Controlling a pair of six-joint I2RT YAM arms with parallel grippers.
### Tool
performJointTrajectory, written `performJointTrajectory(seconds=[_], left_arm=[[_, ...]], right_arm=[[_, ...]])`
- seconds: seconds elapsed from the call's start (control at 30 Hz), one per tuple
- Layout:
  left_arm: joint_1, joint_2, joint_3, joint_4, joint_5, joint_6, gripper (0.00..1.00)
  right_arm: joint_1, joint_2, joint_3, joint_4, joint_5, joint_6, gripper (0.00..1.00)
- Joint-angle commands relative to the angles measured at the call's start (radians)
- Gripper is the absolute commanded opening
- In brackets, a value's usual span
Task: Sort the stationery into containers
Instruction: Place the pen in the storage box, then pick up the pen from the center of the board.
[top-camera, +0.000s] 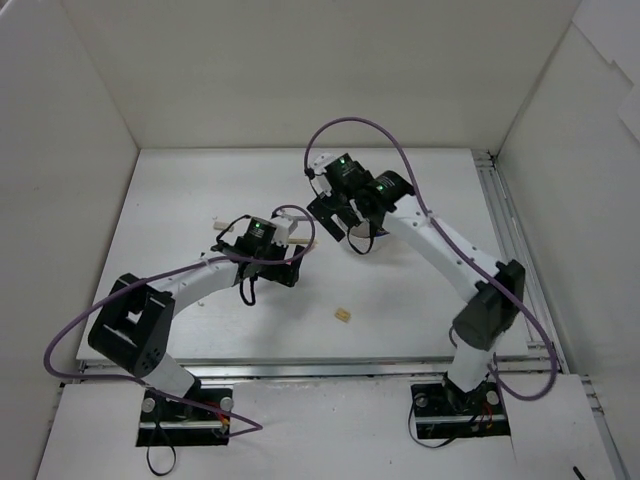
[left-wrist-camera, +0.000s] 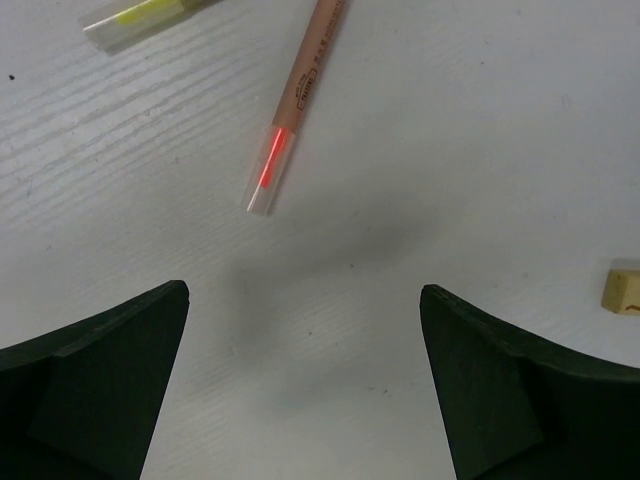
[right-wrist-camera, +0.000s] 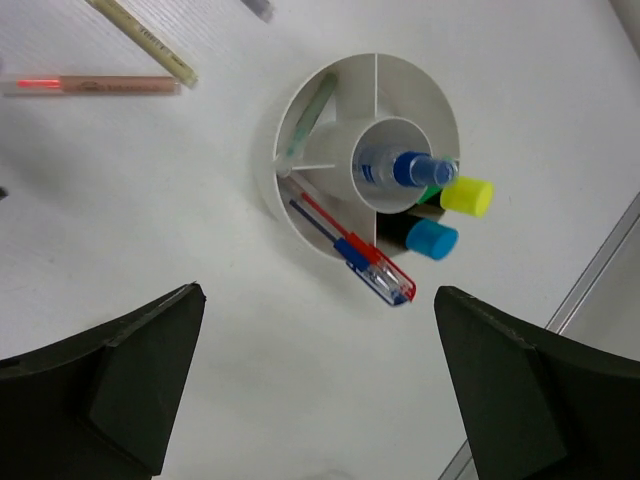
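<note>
My left gripper (left-wrist-camera: 305, 295) is open and empty above bare table. Ahead of it lie a pink pencil (left-wrist-camera: 305, 80) with a clear cap over a red tip and a yellow pencil (left-wrist-camera: 140, 15). A beige eraser (left-wrist-camera: 622, 288) lies to its right. My right gripper (right-wrist-camera: 320, 290) is open and empty just short of the round white organizer (right-wrist-camera: 290, 190). The organizer holds a clear blue-capped marker (right-wrist-camera: 400, 168), yellow-capped (right-wrist-camera: 467, 195) and blue-capped (right-wrist-camera: 432, 240) highlighters, a red/blue pen (right-wrist-camera: 370, 265) and a green pencil (right-wrist-camera: 305, 125). In the top view the right arm (top-camera: 340, 200) hides the organizer.
The beige eraser (top-camera: 343, 314) lies on the white table nearer the arm bases. A pink pencil (right-wrist-camera: 100, 85) and a yellow pencil (right-wrist-camera: 145, 40) lie left of the organizer. A metal rail (right-wrist-camera: 600, 270) runs along the table's right edge. White walls surround the table.
</note>
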Motion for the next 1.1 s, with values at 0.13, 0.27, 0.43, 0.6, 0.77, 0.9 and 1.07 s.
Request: performJointTrajectory(seconds=[0.13,0.27,0.43,0.6,0.77,0.9,1.07], left_arm=[[-0.005,0.104,0.118,0.028,-0.012,0.027,0.89],[-0.005,0.171,0.164,0.025,-0.046,0.032,0.83],[-0.005,0.234,0.241,-0.006,-0.074,0.047,0.79],[-0.005,0.288,0.293,-0.021,-0.054,0.058,0.66],[-0.024,0.352,0.354,-0.05,-0.051,0.053,0.35],[-0.062,0.368,0.362,-0.058,-0.063,0.064,0.28],[-0.073,0.348,0.35,-0.07,-0.063,0.053,0.02]], right_arm=[[0.011,-0.384,-0.333,0.262,0.023,0.132,0.98],[-0.003,-0.486,-0.434,0.322,-0.039,0.164,0.98],[-0.006,-0.561,-0.503,0.344,-0.05,0.193,0.98],[-0.012,-0.626,-0.553,0.361,-0.03,0.217,0.98],[-0.012,-0.698,-0.599,0.382,-0.057,0.23,0.98],[-0.015,-0.753,-0.638,0.397,-0.065,0.262,0.98],[-0.015,-0.828,-0.688,0.408,-0.1,0.29,0.98]])
